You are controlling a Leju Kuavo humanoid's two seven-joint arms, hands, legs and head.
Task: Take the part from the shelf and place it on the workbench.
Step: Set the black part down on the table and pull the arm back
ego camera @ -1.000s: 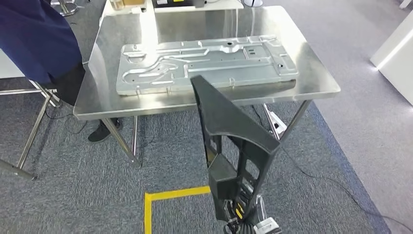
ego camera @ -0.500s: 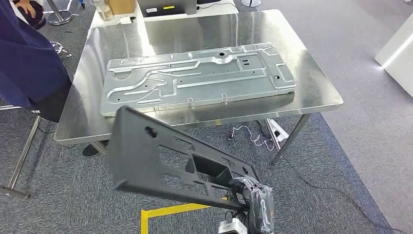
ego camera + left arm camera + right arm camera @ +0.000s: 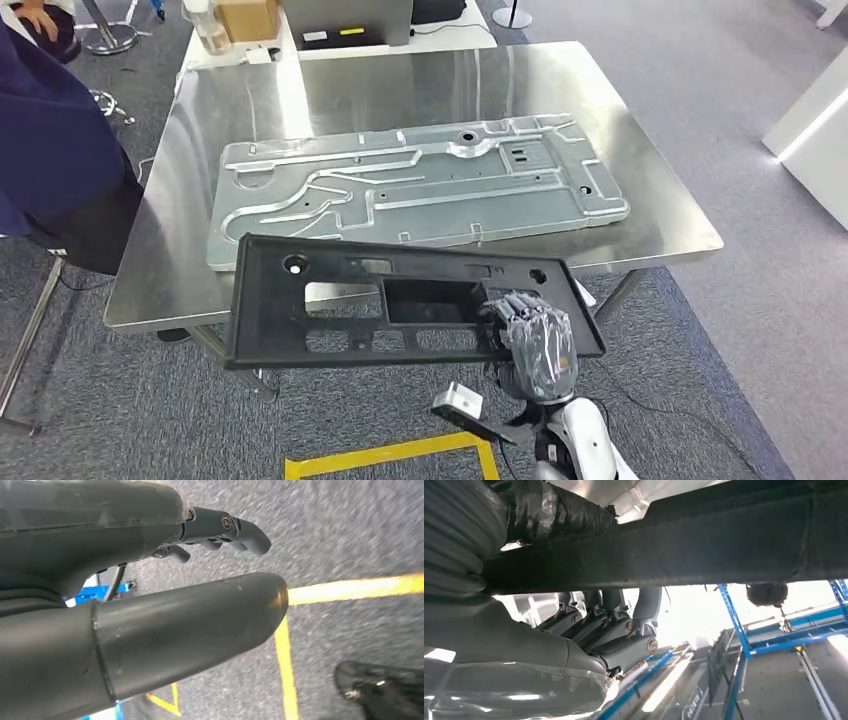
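A long black plastic part (image 3: 330, 300) with cut-outs lies nearly flat in the air, over the near edge of the steel workbench (image 3: 400, 80). My right hand (image 3: 533, 340) grips the part at its right end from below. In the right wrist view its fingers (image 3: 624, 630) curl around the edge of the black part (image 3: 724, 545). My left hand (image 3: 175, 625) hangs over the carpet with its fingers apart and nothing in it.
A large stamped metal plate (image 3: 420, 190) covers the middle of the workbench. A person in dark blue (image 3: 50, 150) stands at its left end. A cardboard box (image 3: 245, 17) sits behind the bench. Yellow floor tape (image 3: 390, 455) runs below, and a white cabinet (image 3: 815, 130) stands at the right.
The black part has swung from standing on end to lying nearly flat, and has risen to the workbench's near edge in my right hand. The camera has shifted a little too.
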